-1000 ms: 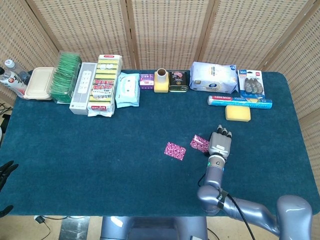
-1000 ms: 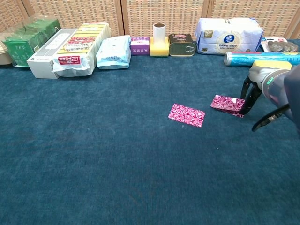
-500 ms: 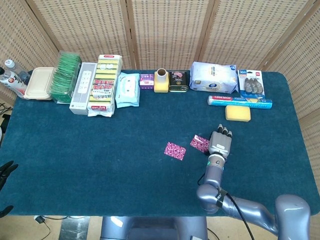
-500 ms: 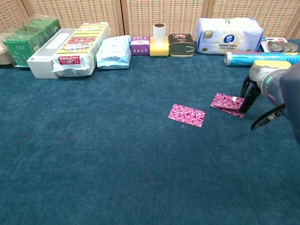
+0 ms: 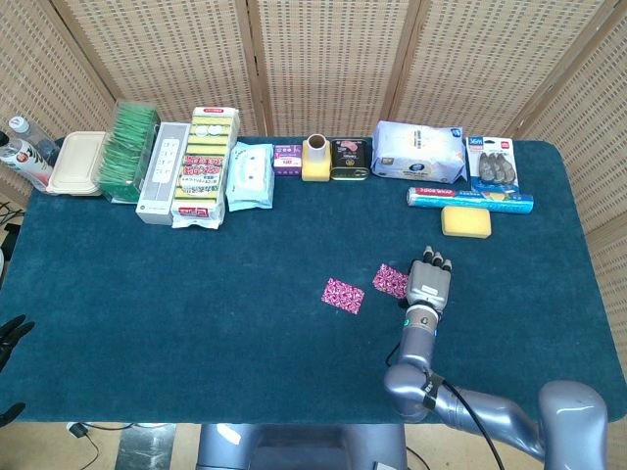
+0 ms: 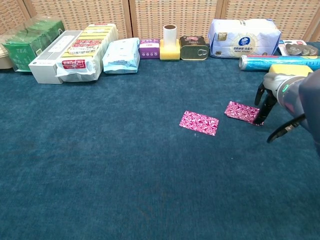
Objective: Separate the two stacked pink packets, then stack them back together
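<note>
Two pink patterned packets lie apart on the blue cloth. The left packet point(image 5: 343, 295) point(image 6: 199, 122) lies flat by itself. The right packet point(image 5: 391, 281) point(image 6: 241, 112) also lies flat, and my right hand point(image 5: 429, 284) point(image 6: 272, 97) stands at its right end. The fingers point down, the thumb point(image 6: 259, 119) touches the packet's right corner, and a finger is held apart above it. Nothing is gripped. Only the dark fingers of my left hand point(image 5: 10, 338) show, off the table's left edge, spread and holding nothing.
A row of goods lines the far edge: green tea box point(image 5: 127, 152), white tissue pack point(image 5: 418, 152), blue roll point(image 5: 470, 199), yellow sponge point(image 5: 465, 221) just beyond my right hand. The table's front edge runs near the right forearm point(image 5: 460, 401).
The right packet's right end, which was tilted up against the fingers, now lies flat on the cloth. My right hand has shifted slightly. The left packet has not moved.
</note>
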Robot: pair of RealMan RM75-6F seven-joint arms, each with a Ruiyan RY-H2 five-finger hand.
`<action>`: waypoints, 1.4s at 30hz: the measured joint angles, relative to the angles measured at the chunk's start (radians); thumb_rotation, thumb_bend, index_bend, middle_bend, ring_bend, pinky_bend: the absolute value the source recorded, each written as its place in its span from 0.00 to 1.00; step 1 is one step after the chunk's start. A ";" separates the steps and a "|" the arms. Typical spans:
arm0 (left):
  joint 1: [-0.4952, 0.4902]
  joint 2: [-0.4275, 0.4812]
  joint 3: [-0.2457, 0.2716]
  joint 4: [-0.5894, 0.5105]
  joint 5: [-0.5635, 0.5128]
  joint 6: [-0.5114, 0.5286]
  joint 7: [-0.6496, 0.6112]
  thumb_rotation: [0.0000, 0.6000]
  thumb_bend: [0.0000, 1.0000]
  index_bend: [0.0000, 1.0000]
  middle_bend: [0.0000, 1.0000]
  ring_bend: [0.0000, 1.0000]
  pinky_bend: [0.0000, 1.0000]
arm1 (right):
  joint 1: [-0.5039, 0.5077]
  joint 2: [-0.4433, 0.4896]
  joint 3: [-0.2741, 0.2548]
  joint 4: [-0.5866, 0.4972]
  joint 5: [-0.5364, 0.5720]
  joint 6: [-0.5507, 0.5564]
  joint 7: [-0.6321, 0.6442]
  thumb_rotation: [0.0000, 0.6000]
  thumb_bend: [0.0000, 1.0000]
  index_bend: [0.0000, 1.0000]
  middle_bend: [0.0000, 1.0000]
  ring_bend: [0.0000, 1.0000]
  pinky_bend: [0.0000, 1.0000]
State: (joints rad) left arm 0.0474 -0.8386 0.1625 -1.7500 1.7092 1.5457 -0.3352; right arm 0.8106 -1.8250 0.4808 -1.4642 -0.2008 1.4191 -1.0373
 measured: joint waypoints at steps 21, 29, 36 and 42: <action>-0.002 -0.002 0.000 -0.003 -0.001 -0.005 0.007 1.00 0.03 0.00 0.00 0.00 0.04 | -0.020 0.023 -0.087 -0.160 -0.152 -0.144 0.143 1.00 0.28 0.31 0.01 0.00 0.04; 0.001 0.002 0.000 0.006 0.003 0.007 -0.016 1.00 0.03 0.00 0.00 0.00 0.04 | 0.034 -0.057 -0.078 -0.116 -0.127 -0.051 0.100 1.00 0.27 0.31 0.00 0.00 0.03; 0.003 0.005 0.004 0.019 0.015 0.016 -0.035 1.00 0.03 0.00 0.00 0.00 0.04 | 0.063 -0.117 -0.052 -0.029 -0.113 0.015 0.077 1.00 0.26 0.29 0.00 0.00 0.01; 0.001 0.006 0.006 0.020 0.019 0.014 -0.038 1.00 0.03 0.00 0.00 0.00 0.04 | 0.070 -0.141 -0.019 -0.030 -0.083 0.045 0.052 1.00 0.26 0.28 0.00 0.00 0.01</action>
State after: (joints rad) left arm 0.0483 -0.8324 0.1681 -1.7297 1.7283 1.5596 -0.3733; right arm 0.8803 -1.9664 0.4616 -1.4941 -0.2841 1.4640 -0.9852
